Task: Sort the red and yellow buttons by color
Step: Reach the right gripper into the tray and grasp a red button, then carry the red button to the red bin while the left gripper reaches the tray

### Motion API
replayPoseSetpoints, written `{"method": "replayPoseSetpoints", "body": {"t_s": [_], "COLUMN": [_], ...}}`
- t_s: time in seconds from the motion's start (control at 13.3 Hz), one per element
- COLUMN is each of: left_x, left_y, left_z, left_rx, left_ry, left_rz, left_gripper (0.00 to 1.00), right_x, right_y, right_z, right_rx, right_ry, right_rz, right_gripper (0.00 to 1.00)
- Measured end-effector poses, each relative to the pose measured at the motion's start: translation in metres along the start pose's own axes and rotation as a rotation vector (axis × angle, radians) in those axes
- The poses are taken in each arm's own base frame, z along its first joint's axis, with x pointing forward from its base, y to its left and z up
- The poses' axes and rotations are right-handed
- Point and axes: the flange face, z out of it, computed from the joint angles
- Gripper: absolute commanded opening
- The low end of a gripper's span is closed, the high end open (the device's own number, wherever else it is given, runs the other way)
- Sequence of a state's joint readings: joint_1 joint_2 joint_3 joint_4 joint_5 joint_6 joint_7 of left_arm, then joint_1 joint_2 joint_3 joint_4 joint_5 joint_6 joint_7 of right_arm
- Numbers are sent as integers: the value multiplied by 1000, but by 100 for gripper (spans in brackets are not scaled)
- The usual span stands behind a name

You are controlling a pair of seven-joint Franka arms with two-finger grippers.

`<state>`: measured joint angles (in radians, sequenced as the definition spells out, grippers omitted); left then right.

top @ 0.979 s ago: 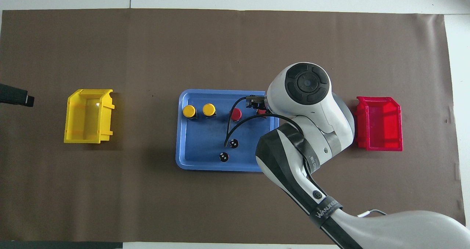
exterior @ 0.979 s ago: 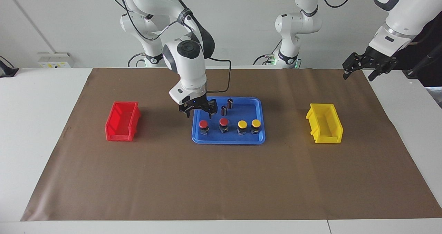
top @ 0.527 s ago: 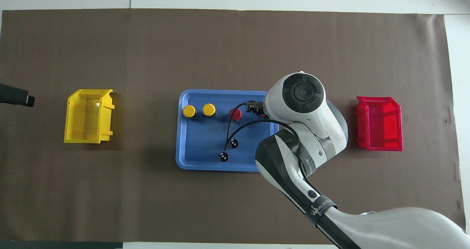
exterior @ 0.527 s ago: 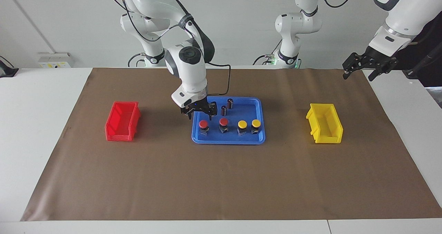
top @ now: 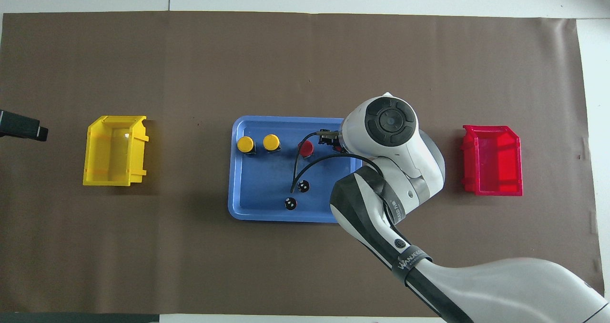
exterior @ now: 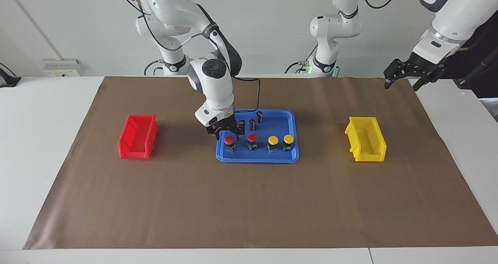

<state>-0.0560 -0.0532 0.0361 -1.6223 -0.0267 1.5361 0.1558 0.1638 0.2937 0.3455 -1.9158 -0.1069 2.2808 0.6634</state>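
Brown-papered tabletop (exterior: 249,201), blue tray (exterior: 290,118) at its middle.
The right claw (exterior: 227,131), fingers spread, hangs just over the end red button (exterior: 229,140); the left claw (exterior: 414,72), also spread, waits near the yellow bin (exterior: 365,144).

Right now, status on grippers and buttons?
Right gripper open over end red button. Left gripper waits, open. All four buttons in blue tray. Nothing blocking.

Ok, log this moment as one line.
right gripper: open, over end red button | left gripper: waiting | bins: no buttons | tray: four buttons
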Motion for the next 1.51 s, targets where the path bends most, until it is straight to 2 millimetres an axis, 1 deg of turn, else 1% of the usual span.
{"method": "replayPoseSetpoints", "body": {"t_s": [0.15,0.3,0.38,0.45,0.53,0.6,0.68,0.75,0.83,0.9,0.98,1.05,1.21,1.28,1.36,1.43,1.51], "left_x": [0,0,0,0,0,0,0,1,4,8,15,21,25,23,21,22,24], "left_y": [0,0,0,0,0,0,0,0,1,8,27,58,133,166,190,207,223], "left_z": [0,0,0,0,1,1,1,1,2,8,19,35,69,87,104,121,138], "left_rx": [0,0,0,0,0,0,0,1,4,6,7,4,-6,-9,-10,-9,-9], "left_ry": [-1,-1,-1,-1,-1,-2,0,8,26,50,73,91,104,104,95,85,81], "left_rz": [0,0,0,0,0,0,-1,-12,-33,-52,-72,-94,-101,-84,-66,-55,-53], "left_gripper": [100,100,100,100,100,100,100,100,100,99,97,95,89,86,85,82,80], "right_x": [1,1,1,1,2,3,8,17,28,39,51,62,74,74,70,64,57], "right_y": [0,1,1,1,0,0,-1,-3,-1,5,23,54,136,177,213,243,268], "right_z": [9,14,15,15,13,10,1,-16,-38,-63,-87,-112,-150,-163,-169,-170,-167], "right_rx": [-10,-21,-21,-21,-20,-21,-27,-39,-52,-68,-87,-109,-136,-137,-131,-118,-102], "right_ry": [0,-2,-3,-2,0,0,-3,-10,-18,-30,-44,-62,-105,-118,-131,-145,-150], "right_rz": [-12,-21,-21,-22,-21,-20,-17,-14,-18,-34,-58,-91,-152,-180,-204,-221,-233], "right_gripper": [67,51,41,30,21,20,20,20,20,19,19,20,20,20,20,20,20]}}
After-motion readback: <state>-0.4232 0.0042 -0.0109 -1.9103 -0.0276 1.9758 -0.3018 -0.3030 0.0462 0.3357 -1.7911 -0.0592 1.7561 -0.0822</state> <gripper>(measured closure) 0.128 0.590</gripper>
